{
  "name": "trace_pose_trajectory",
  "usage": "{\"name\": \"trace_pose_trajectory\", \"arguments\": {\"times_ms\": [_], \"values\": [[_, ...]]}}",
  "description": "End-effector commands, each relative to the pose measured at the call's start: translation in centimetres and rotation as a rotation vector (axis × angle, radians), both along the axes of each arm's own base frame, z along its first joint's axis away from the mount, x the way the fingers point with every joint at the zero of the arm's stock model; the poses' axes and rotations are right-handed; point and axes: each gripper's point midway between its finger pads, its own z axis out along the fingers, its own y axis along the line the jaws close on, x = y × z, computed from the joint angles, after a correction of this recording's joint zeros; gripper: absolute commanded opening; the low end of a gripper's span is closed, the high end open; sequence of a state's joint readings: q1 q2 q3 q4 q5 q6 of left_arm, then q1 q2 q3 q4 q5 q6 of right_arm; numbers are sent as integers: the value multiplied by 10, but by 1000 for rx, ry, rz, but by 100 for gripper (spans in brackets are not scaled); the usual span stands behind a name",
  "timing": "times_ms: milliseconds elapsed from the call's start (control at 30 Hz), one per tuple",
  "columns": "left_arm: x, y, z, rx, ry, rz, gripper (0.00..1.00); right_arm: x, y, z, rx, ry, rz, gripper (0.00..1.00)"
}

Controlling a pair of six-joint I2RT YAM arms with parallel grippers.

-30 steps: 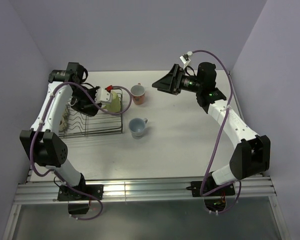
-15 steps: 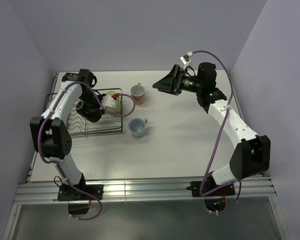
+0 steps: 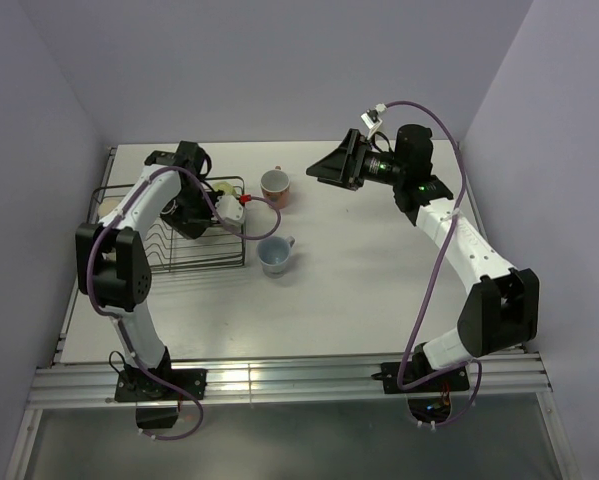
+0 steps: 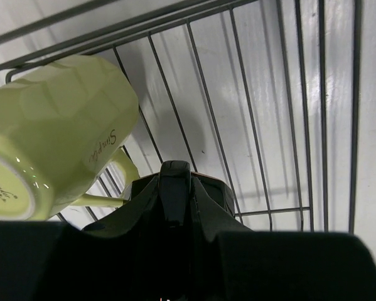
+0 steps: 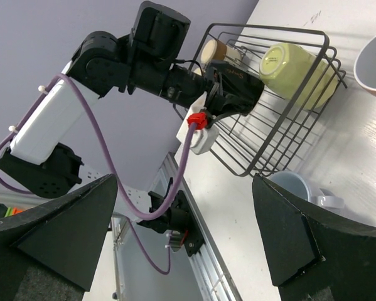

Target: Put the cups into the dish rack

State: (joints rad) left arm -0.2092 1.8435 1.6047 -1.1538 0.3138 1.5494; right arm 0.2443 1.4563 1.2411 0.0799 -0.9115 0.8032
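In rack (image 3: 179, 252): yellow mug (image 4: 62, 119) on side (faceted); L hand (image 4: 175, 179) together, R hand (image 5: 184, 188) apart.

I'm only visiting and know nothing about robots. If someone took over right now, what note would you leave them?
Left gripper: at the dish rack, beside the yellow mug; nearly shut.
Right gripper: open, empty, held above the table.
Done: yellow mug lies on its side in the rack; a pale-rimmed cup sits at its far left end.
To do: pink patterned cup and light blue mug stand on the table beside the rack.
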Motion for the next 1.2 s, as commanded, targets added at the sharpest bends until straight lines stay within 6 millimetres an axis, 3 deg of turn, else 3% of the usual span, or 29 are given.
{"name": "trace_pose_trajectory", "arguments": {"times_ms": [0, 533, 867, 1167], "values": [[20, 4, 11, 38, -85, 19, 0, 0, -2, 1, 5, -11, 13, 96], [43, 13, -4, 130, -164, 23, 0, 1, 0, -5, 10, 21, 34, 95], [39, 29, -27, 266, -208, -67, 0, 3, -1, -8, 10, 34, 32, 95], [43, 40, -32, 365, -298, -175, 0, 3, 0, -10, 15, 47, 35, 95]]}}
